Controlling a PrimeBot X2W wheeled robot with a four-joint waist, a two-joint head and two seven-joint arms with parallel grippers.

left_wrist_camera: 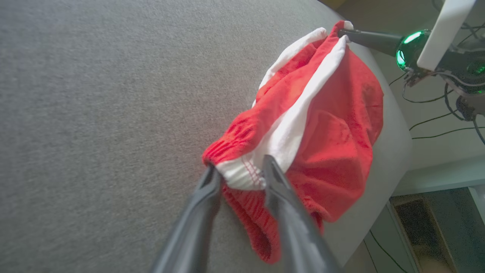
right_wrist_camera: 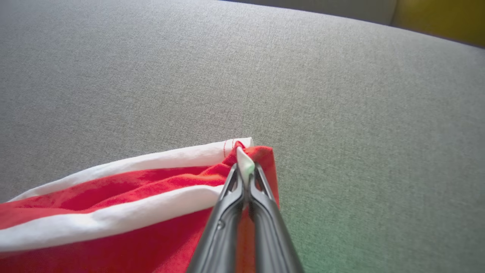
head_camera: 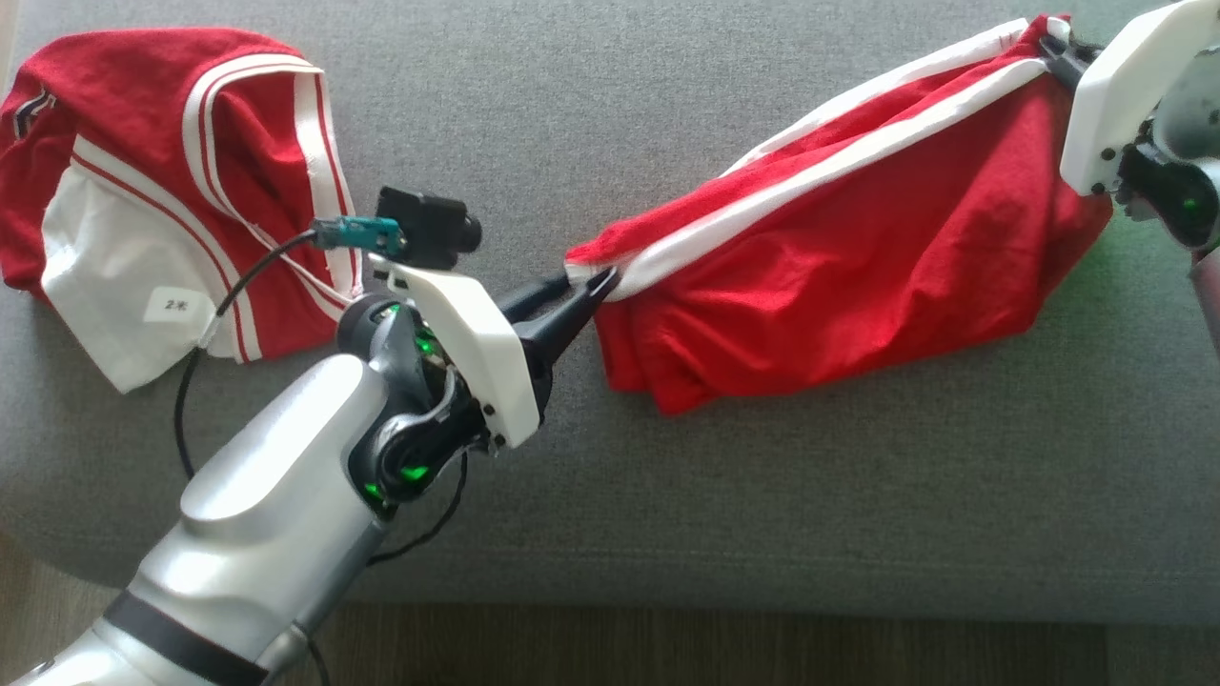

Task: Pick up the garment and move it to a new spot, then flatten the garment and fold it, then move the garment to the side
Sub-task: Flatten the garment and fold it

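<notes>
Other garment: a red and white piece point(head_camera: 172, 191) lies at the far left of the grey cushion point(head_camera: 667, 495), well apart from the work; it is not part of this step.
Left gripper: the left gripper point(head_camera: 589, 284) is at the left corner of the garment. Its fingers stand partly apart and the white hem lies between them. I judge it is not clamped.
Garment: the red garment with white bands point(head_camera: 839, 257) is stretched between the two grippers, over the right half of the cushion. The upper hem is quite straight; the red cloth below sags in bunched folds.
Right gripper: the right gripper point(head_camera: 1053, 48), at the far right, is fully closed and pinches the right corner of the hem.
Step in hand: it seems to be the laying down at the new spot, before the flattening.
How to do it well: the right gripper should hold its pinch until the cloth rests on the cushion. The hem line should be low and straight, so the red part spreads and does not pile up.
Risk: with the left corner loose, a pull from the right may drag the whole garment and wrinkle it.
</notes>
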